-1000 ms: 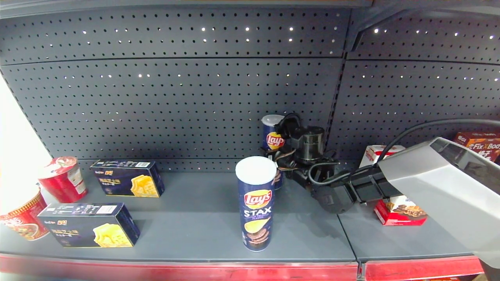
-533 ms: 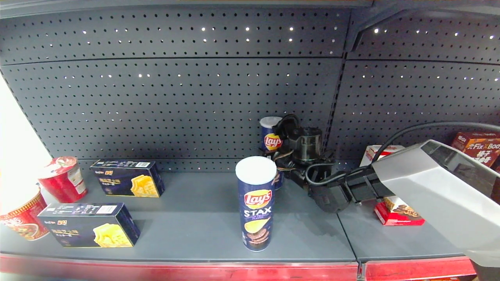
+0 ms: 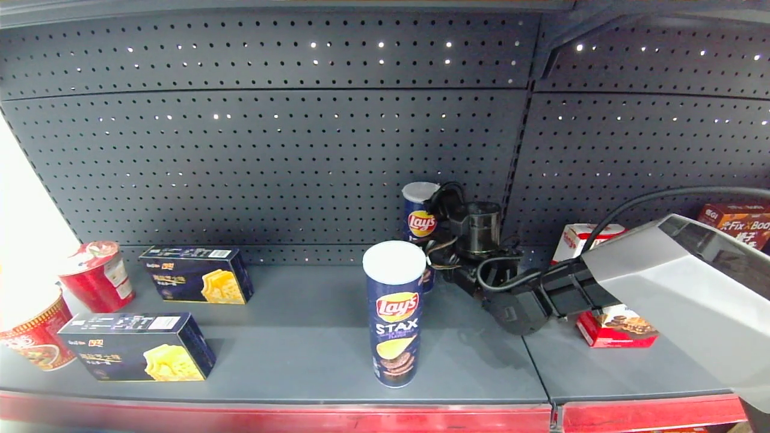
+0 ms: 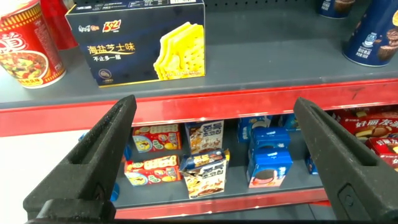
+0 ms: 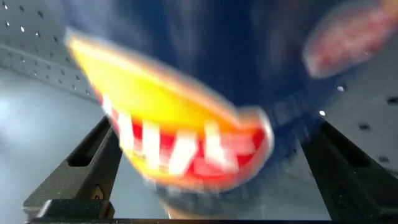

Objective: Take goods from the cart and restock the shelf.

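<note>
A tall blue chips can (image 3: pixel 394 313) with a white lid stands upright near the front of the grey shelf (image 3: pixel 301 355). Behind it, close to the pegboard back wall, a second blue chips can (image 3: pixel 420 210) stands upright between the fingers of my right gripper (image 3: pixel 432 243), which is open. In the right wrist view that can (image 5: pixel 186 124) shows blurred between the two fingers. My left gripper (image 4: pixel 214 102) hangs open in front of the shelf's red front edge (image 4: pixel 249 96), holding nothing.
Two dark blue cracker boxes (image 3: pixel 198 275) (image 3: pixel 141 346) and two red noodle cups (image 3: pixel 96 275) (image 3: pixel 33 331) sit on the shelf's left. Behind the arm lie a red biscuit box (image 3: pixel 613 325) and a brown box (image 3: pixel 737 222). A lower shelf (image 4: pixel 205 168) holds several packs.
My right gripper with the rear can has shifted slightly left, then back right, and dropped a little toward the shelf. The front can and the boxes have stayed put.
</note>
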`<state>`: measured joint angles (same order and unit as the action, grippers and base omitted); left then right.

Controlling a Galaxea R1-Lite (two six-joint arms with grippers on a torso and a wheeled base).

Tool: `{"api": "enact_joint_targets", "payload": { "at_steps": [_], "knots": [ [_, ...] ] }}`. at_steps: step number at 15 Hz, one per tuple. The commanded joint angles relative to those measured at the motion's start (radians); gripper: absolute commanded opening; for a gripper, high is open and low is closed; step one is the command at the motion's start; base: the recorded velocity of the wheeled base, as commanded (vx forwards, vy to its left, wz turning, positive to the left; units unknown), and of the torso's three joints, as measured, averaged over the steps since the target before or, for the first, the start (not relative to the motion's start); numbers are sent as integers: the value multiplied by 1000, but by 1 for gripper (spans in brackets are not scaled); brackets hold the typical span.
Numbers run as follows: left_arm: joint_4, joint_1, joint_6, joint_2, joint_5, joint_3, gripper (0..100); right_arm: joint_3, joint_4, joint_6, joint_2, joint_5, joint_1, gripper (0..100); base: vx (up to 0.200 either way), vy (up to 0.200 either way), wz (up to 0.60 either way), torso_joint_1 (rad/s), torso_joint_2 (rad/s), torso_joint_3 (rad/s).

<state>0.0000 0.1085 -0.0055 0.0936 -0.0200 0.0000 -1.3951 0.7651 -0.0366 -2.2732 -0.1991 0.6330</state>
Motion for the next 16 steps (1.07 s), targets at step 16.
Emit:
{"api": "enact_joint_targets", "payload": {
  "at_steps": [16],
  "knots": [
    [0, 0, -1, 1, -1, 0, 100, 901, 5, 27, 952, -198, 140, 100, 0, 0, 0, 0, 0, 0]
  ]
}}
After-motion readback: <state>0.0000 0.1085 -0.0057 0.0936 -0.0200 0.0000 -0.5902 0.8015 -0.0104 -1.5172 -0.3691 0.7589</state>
